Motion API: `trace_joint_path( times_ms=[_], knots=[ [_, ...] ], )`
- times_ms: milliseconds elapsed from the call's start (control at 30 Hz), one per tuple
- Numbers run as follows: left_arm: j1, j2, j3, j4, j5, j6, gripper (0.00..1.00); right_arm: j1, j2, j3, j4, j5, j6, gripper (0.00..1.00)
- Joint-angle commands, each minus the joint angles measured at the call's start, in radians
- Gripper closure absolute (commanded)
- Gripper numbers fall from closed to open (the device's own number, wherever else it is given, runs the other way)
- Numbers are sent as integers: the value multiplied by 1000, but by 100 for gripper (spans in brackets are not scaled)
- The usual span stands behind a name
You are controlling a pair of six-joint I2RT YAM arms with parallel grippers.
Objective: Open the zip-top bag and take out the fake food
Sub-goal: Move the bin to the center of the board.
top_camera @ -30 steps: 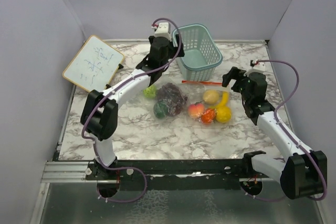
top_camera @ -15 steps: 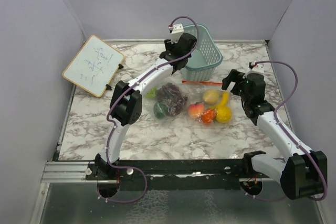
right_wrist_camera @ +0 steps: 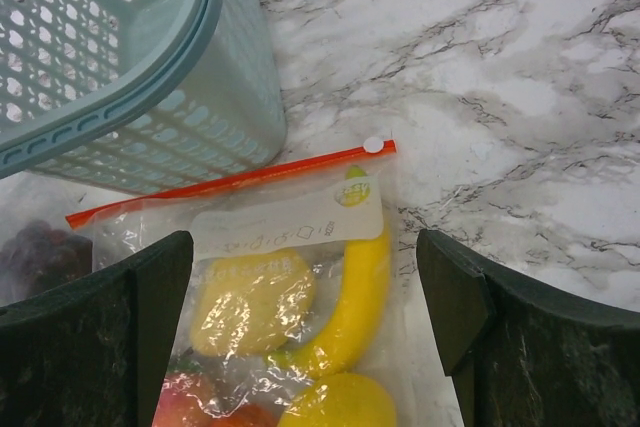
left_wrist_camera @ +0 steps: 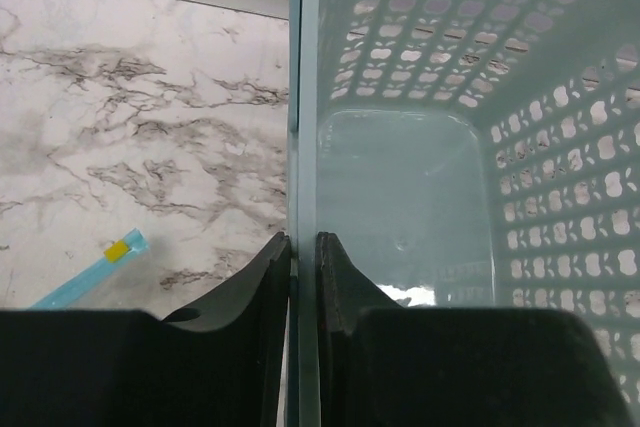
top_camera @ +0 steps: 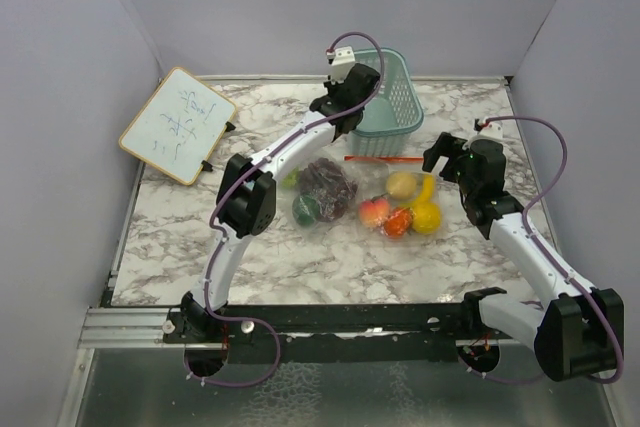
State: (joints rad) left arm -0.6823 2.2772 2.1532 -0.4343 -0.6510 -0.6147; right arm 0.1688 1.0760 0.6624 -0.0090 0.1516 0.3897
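One zip-top bag (right_wrist_camera: 285, 222) is laid flat on the counter (top_camera: 200, 247) between the two arms. The fake food (top_camera: 403, 185) is seen through its clear film: one red-orange tomato (top_camera: 397, 222), one peach (top_camera: 373, 210), one lemon (top_camera: 425, 217), one banana (right_wrist_camera: 355, 297) and one pale yellow piece (right_wrist_camera: 250, 302). Just left of these, one cluster of dark grapes (top_camera: 325, 182) and one dark green ball (top_camera: 306, 209) are seen. A lighter green ball (top_camera: 289, 179) is partly hidden by the left arm. Whether these three lie inside the same bag cannot be told. The banana is curved, with its long axis running near to far. The bag's mouth is pointed toward the far side. Its red zipper strip (right_wrist_camera: 230, 184) runs left to right, with the white slider (right_wrist_camera: 373, 144) at the right end. The right pincer (right_wrist_camera: 303, 242) is held over the bag's far right part, fingers spread wide, with nothing gripped. One teal basket (top_camera: 402, 112) is stood just beyond the strip. The left pincer (left_wrist_camera: 303, 239) is clamped on a basket wall, one finger outside and one inside. One whiteboard (top_camera: 178, 125) is placed at the far left.
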Motion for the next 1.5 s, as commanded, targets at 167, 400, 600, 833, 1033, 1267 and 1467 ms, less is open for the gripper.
trace_joint_path(
  times_ms=[167, 400, 600, 833, 1033, 1267, 1467],
  knots=[
    [-40, 73, 69, 17, 96, 18, 95, -3, -33, 13, -35, 0, 1, 6],
    [-83, 105, 118, 39, 133, 4, 95, -4, -69, 21, -39, -20, 16, 6],
    [-114, 120, 131, 68, 192, 7, 80, -3, -99, 29, -40, -67, 14, 7],
    [-88, -49, -10, 121, 195, 36, 35, 0, -98, 52, 13, -275, -101, 41],
    [-29, -254, -197, 143, 164, 57, 20, 18, 39, 194, -11, -259, -84, 31],
    [102, -557, -759, 293, 149, -33, 20, 137, 289, 377, 20, -82, -118, 30],
    [141, -714, -1035, 318, 122, -50, 20, 225, 491, 615, -57, 0, -128, 30]
  ],
)
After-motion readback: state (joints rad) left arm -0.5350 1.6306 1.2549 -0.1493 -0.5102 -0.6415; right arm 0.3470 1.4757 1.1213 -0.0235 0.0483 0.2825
